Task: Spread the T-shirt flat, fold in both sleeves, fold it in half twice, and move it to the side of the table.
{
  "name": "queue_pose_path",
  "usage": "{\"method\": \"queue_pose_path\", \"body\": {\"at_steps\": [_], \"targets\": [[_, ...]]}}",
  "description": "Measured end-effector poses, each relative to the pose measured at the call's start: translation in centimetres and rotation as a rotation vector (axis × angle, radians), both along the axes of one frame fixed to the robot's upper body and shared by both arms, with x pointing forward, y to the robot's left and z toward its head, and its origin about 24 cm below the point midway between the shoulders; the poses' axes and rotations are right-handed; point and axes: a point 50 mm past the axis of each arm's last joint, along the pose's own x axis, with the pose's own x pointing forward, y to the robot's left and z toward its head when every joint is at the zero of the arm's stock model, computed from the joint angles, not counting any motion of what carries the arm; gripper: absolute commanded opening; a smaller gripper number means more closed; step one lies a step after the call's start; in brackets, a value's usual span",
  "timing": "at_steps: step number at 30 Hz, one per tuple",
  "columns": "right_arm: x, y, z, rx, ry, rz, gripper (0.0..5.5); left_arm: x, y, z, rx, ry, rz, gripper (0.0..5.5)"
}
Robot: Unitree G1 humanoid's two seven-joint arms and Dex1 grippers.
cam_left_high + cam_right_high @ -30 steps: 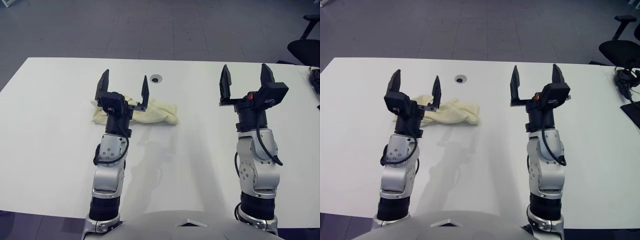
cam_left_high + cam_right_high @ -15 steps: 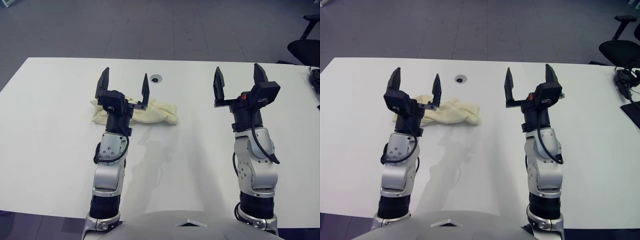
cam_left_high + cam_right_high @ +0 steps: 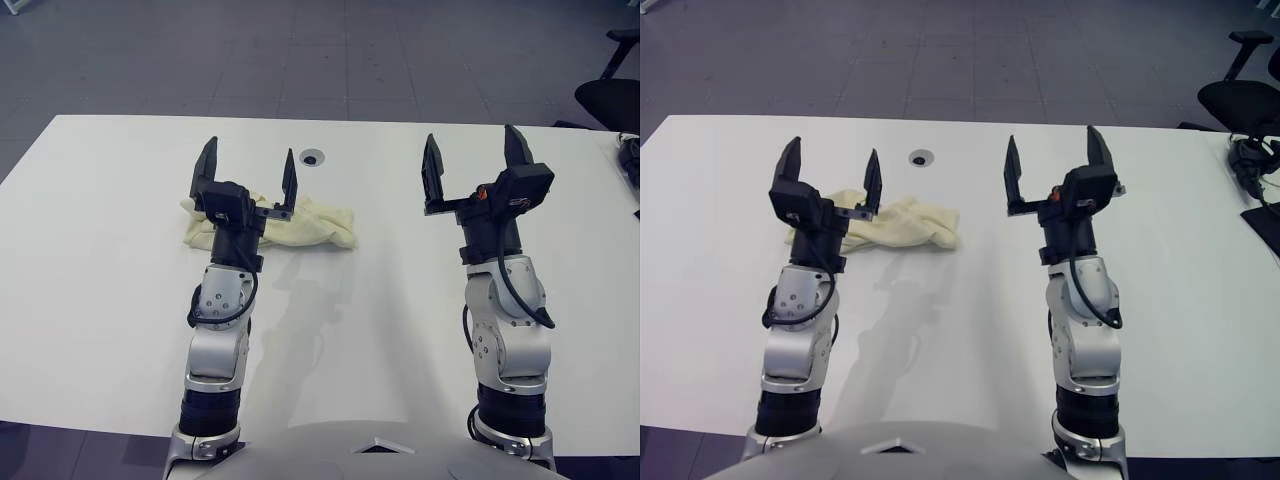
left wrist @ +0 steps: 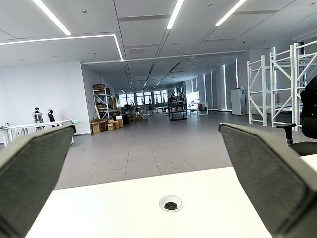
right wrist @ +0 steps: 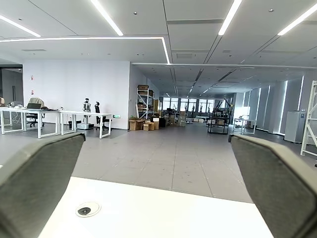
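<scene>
Grey tiled floor (image 3: 300, 50) runs behind a white worktop (image 3: 100, 300), whose far edge crosses both eye views straight from side to side. Round cable port (image 3: 313, 157) sits in the worktop just inside that far edge, near the middle.

T-shirt (image 3: 322, 222): cream, bunched into a low crumpled heap, not spread. It lies on the left half of the worktop, a little nearer than the port and well in from every edge. A broad band of white surface separates it from the left edge, and another separates it from the right arm.

Left end effector (image 3: 250, 152): raised over the heap, fingers (image 4: 29, 173) wide apart with nothing between them. The arm's wrist covers the heap's left part. There is no contact with the cloth.

Right end effector (image 3: 471, 137): over the right half of the worktop, well apart from the T-shirt, fingers (image 5: 280, 181) wide apart and holding nothing.

Office chair (image 3: 1240, 95) stands on the floor past the worktop's far right corner. Dark cabling (image 3: 1248, 160) lies at the right edge.
</scene>
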Motion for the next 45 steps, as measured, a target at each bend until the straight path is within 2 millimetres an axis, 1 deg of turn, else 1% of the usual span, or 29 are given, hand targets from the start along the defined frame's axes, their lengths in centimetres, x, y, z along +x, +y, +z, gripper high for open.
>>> {"method": "queue_pose_path", "body": {"at_steps": [11,26,32,34,36,38,41,42,45], "targets": [[-0.1,0.3,0.0,-0.01,-0.005,0.009,5.4,-0.1,0.0,0.0,0.015,-0.008,-0.012,5.38],[-0.1,0.1,0.1,0.0,-0.016,-0.015,5.4,-0.1,-0.1,0.0,0.02,-0.011,-0.025,5.38],[-0.2,0.3,0.3,-0.016,-0.032,-0.008,5.4,0.0,0.1,-0.1,0.025,-0.005,-0.014,5.38],[-0.2,0.4,0.3,-0.016,-0.035,-0.005,5.4,0.2,0.7,0.0,0.038,0.007,0.005,5.38],[-0.3,0.4,0.3,-0.019,-0.036,-0.006,5.4,0.7,1.4,0.4,0.063,0.007,0.027,5.38],[-0.3,0.5,0.3,-0.023,-0.038,-0.006,5.4,1.7,2.7,1.0,0.117,0.026,0.044,5.38],[-0.3,0.6,0.2,-0.013,-0.037,-0.014,5.4,4.6,6.1,1.9,0.305,0.044,0.09,5.38],[-0.3,0.6,0.2,-0.012,-0.037,-0.015,5.4,5.3,6.7,1.9,0.363,0.054,0.099,5.38],[-0.4,0.7,0.2,-0.01,-0.039,-0.015,5.4,7.4,8.5,0.4,0.61,0.119,0.131,5.38]]}}
